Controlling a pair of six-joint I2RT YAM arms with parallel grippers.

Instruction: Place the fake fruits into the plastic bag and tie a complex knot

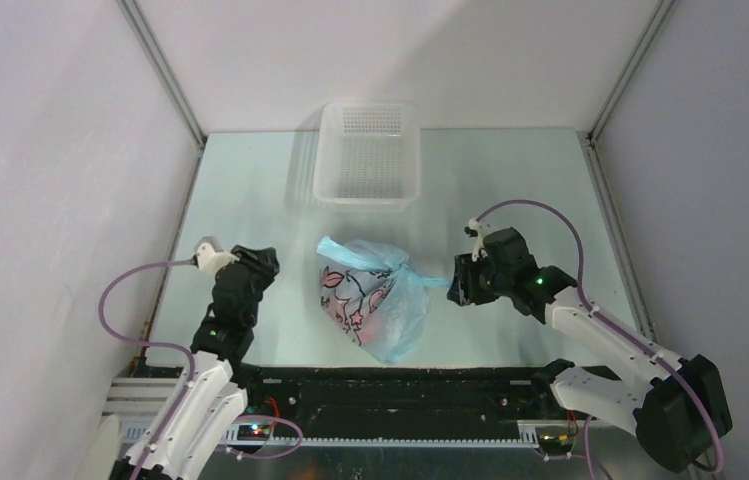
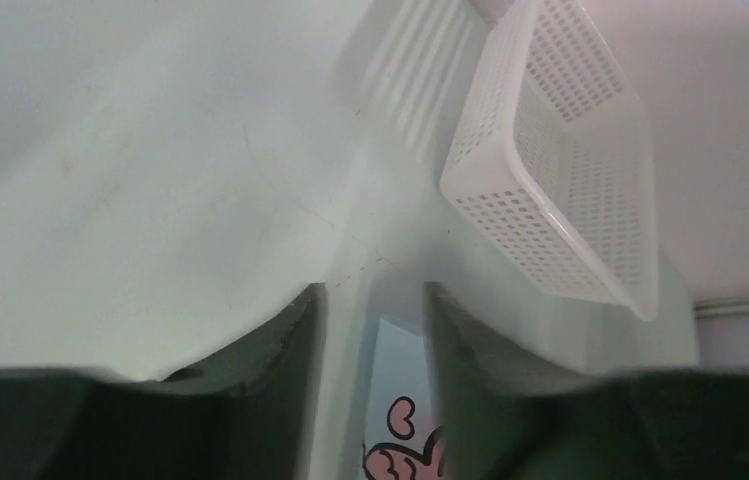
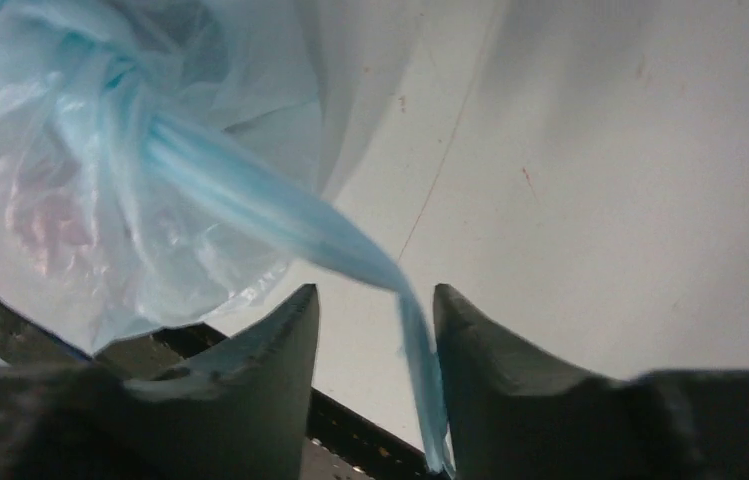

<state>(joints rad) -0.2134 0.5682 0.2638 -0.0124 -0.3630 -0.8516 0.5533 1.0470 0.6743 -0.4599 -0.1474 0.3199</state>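
Observation:
The light-blue plastic bag lies at the table's middle, bulging. Its mouth is gathered into a twisted knot. The fake fruits show only as a reddish blur through the plastic. A thin tail runs from the knot to my right gripper. In the right wrist view the knot is at the upper left. The tail passes between the spread jaws of my right gripper, lying against the right finger. My left gripper is open and empty, left of the bag.
A white perforated basket stands empty at the back of the table and also shows in the left wrist view. White walls close in both sides. A black rail runs along the near edge.

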